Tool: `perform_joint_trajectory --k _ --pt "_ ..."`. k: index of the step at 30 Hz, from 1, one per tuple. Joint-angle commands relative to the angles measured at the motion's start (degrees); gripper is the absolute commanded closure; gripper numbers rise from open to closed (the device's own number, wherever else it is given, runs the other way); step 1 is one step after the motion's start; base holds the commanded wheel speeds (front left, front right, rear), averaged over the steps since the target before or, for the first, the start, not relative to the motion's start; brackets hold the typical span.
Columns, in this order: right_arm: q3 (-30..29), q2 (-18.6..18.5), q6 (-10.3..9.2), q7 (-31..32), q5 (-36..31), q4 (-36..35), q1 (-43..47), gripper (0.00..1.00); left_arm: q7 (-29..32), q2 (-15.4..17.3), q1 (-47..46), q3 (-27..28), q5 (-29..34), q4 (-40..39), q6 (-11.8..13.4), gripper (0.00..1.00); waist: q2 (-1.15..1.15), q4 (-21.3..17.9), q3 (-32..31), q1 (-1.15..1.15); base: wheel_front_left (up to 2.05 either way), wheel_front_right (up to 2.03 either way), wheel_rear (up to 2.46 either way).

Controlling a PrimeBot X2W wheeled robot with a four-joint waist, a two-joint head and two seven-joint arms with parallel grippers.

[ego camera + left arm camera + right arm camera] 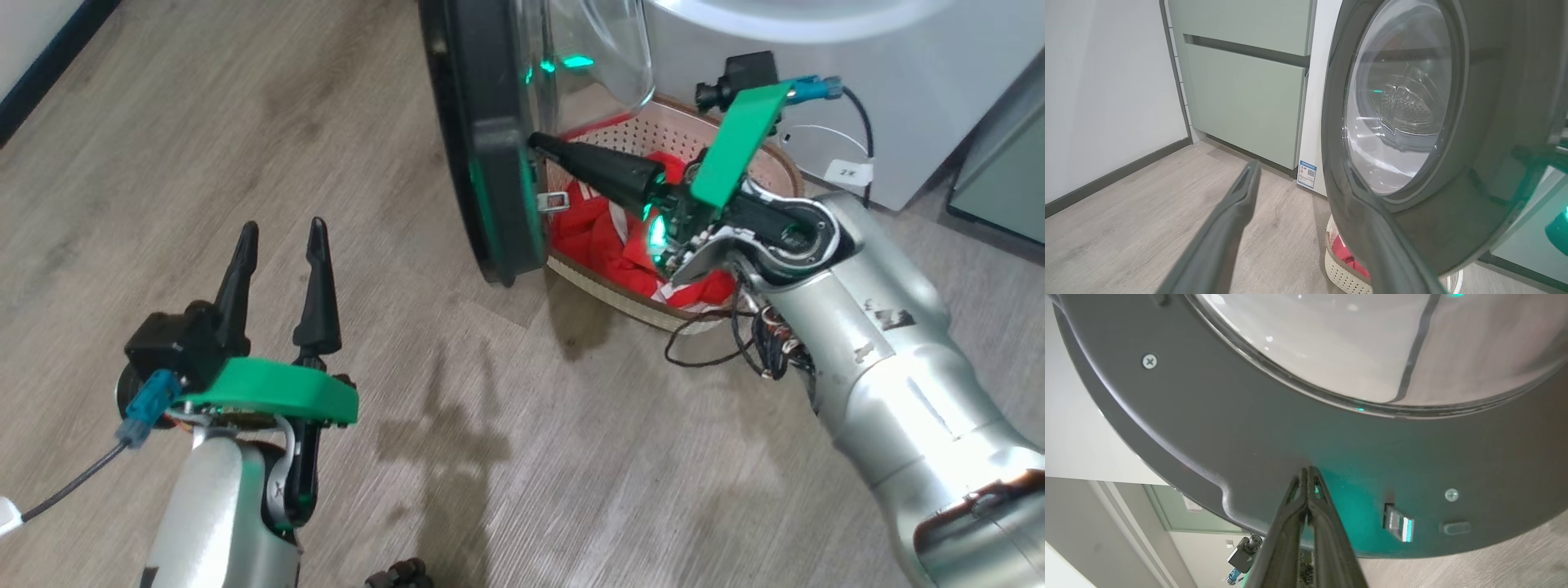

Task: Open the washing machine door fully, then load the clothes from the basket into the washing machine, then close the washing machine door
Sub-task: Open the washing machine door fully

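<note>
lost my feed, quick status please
Right gripper shut, tips against washing machine door inner rim. Left gripper open, apart. Door overhangs the basket with clothes.

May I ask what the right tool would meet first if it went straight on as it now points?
The black rim of the washing machine door: the shut right tool points straight at it, tips seemingly touching.
</note>
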Motion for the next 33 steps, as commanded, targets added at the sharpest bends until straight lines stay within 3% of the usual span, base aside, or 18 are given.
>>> perform_joint_trajectory --k 1,7,14,15,17,25,33 --pt "1.16 1.99 0.05 -0.84 1.31 -1.69 -0.56 1.00 -0.54 1.09 -0.62 1.68 -0.38 -1.79 0.39 0.00 0.00 0.16 -0.11 0.01 0.00 0.00 0.00" --pt "1.71 1.99 0.05 -3.06 3.87 -2.31 0.21 1.00 -0.54 1.09 -0.50 1.96 -0.23 -1.82 0.71 0.00 0.00 -0.77 -0.75 0.01 0.00 0.00 0.00" --pt "-2.71 0.18 0.05 -4.25 7.49 -9.51 5.95 1.00 -0.54 1.09 0.21 2.72 0.68 -1.45 0.55 0.00 0.00 -3.04 -2.37 0.01 0.00 0.00 0.00" --pt "-3.51 -0.30 0.05 -4.14 8.24 -11.30 7.68 0.87 -0.54 1.09 0.38 2.90 0.93 -1.30 0.49 0.00 0.00 -3.39 -2.67 0.01 0.00 0.00 0.00" --pt "-5.19 -1.88 0.05 -5.25 8.48 -14.98 11.32 0.00 -0.54 1.09 0.71 3.40 1.37 -1.01 0.32 0.00 0.00 -4.12 -3.32 0.01 0.00 0.00 0.00" --pt "-12.14 -5.51 0.05 -14.85 4.89 -30.42 28.60 0.00 -0.54 1.09 2.14 5.18 2.94 0.01 -0.70 0.00 0.00 -6.49 -5.87 0.01 0.00 0.00 0.00" --pt "-15.22 -4.90 0.05 -25.45 -3.91 -40.30 42.86 0.00 -0.54 1.15 3.79 7.18 4.60 0.33 -1.42 0.00 0.00 -8.56 -7.83 0.01 0.00 0.00 0.00"
